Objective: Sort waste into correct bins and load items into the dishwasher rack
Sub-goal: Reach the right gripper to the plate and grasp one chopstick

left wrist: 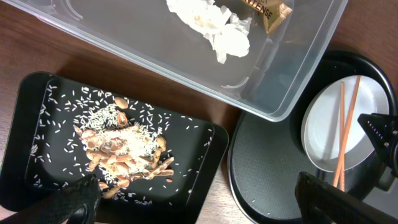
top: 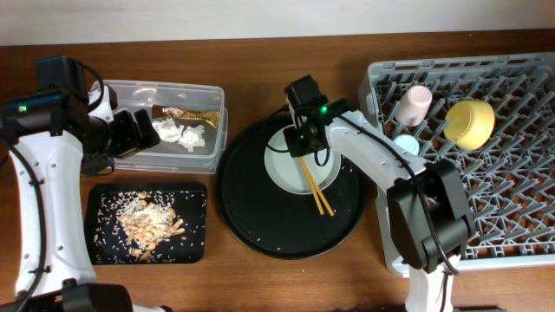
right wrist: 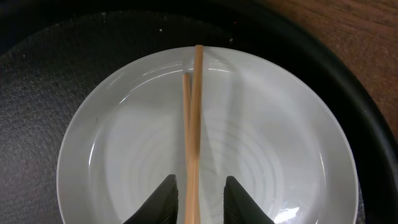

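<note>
The pair of wooden chopsticks [right wrist: 194,112] lies across the pale plate [right wrist: 267,143] on the round black tray [top: 260,217]. My right gripper [right wrist: 200,193] straddles them, open, with a narrow gap on each side. My left gripper [left wrist: 199,208] is wide open and holds nothing, hovering by the left end of the clear tub [top: 156,89]. White tissue [top: 178,132] and a foil wrapper [top: 186,114] lie in that tub. Food scraps [top: 147,224] lie in the flat black tray [top: 195,247]. The grey rack [top: 512,199] holds a pink cup [top: 414,104], a blue cup [top: 405,144] and a yellow bowl [top: 471,121].
The rack fills the right side of the table, close to the round tray's right rim. The clear tub and the flat tray sit one behind the other at the left, against the round tray. Bare wood shows along the front edge.
</note>
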